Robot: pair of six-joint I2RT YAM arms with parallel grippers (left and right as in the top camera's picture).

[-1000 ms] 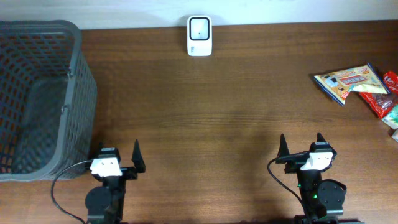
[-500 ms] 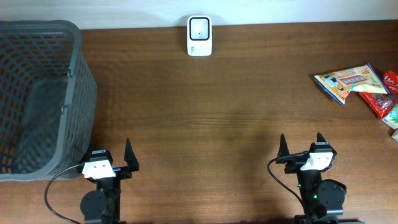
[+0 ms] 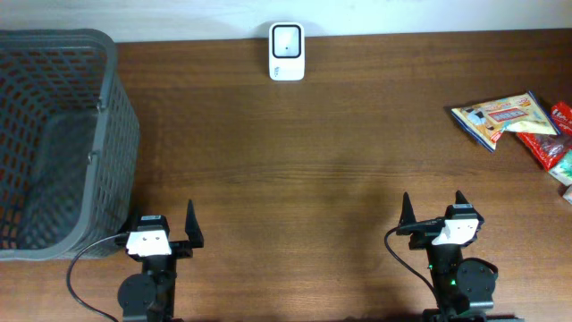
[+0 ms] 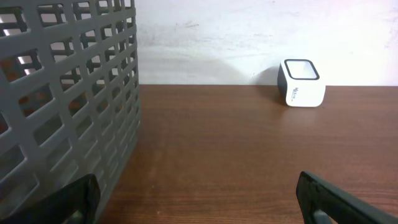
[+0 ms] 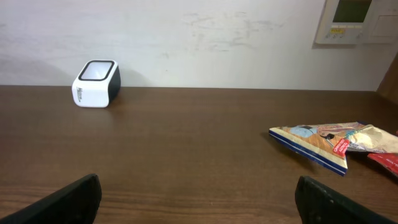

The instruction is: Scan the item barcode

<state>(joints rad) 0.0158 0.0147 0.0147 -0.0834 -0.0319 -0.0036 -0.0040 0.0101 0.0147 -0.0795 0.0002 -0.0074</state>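
Dark wooden surface (image 3: 313, 170), holdings:
- White box-shaped barcode scanner (image 3: 287, 52): middle of the far edge.
- Yellow-and-blue foil snack packet (image 3: 497, 116): right edge, beside a red packet (image 3: 543, 148), untouched.
- Grey plastic mesh basket (image 3: 121, 134): left edge.
- My left fingers (image 3: 191, 228) and my right fingers (image 3: 406, 213): near edge, spread wide, grasping nothing.

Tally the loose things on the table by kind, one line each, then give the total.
Grey mesh basket: 1
White barcode scanner: 1
Snack packets: at least 4; the pile runs past the right edge of the overhead view, so more may lie out of sight
Total: at least 6
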